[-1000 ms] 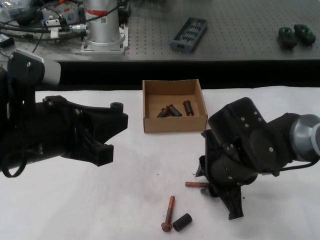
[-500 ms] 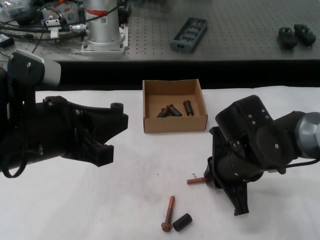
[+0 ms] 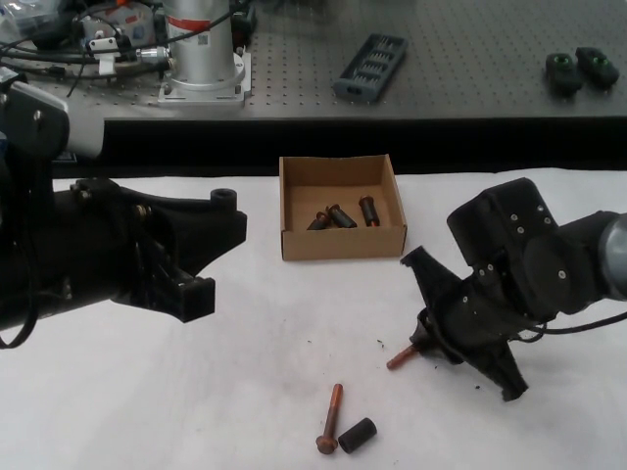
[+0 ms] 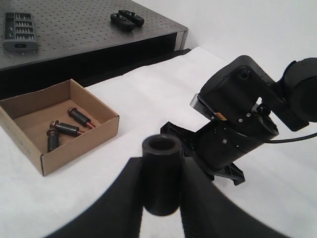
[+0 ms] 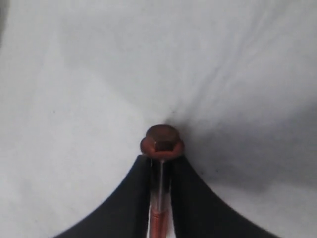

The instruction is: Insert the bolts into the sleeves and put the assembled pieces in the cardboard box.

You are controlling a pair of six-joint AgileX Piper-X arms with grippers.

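Nearest me, by the bench's point(image 3: 245, 392) near edge and about midway along it, a loose bolt point(image 3: 333, 416) and a loose sleeve point(image 3: 359, 434) lie just beside each other, untouched.

A little further in, toward the right edge, my right pincer point(image 5: 161, 158) is clamped on the shank of a bolt point(image 5: 162, 140), whose hex head pokes out past the fingertips. A second ago that bolt lay flat across the cloth under the arm. Since then the wrist has swung round and the bolt point(image 3: 400, 358) now slants out of the pincer, low over the cloth. I cannot tell whether its head has come clear of it. I take that as the pick made, so one half of the next pair is in hand.

Toward the left edge, my left pincer point(image 4: 162, 168) is closed round a sleeve point(image 4: 161, 148), open bore uppermost. It has shifted only slightly. In the high view this sleeve point(image 3: 226, 199) sits well apart from the right pincer point(image 3: 423, 345), higher and further back, with bare cloth between them. The bolt does not yet line up with the bore, so I judge that bringing the two together and aligning them comes next.

Furthest, near the far edge of the cloth, the cardboard box point(image 3: 343, 243) holds three assembled pieces point(image 3: 338, 215).
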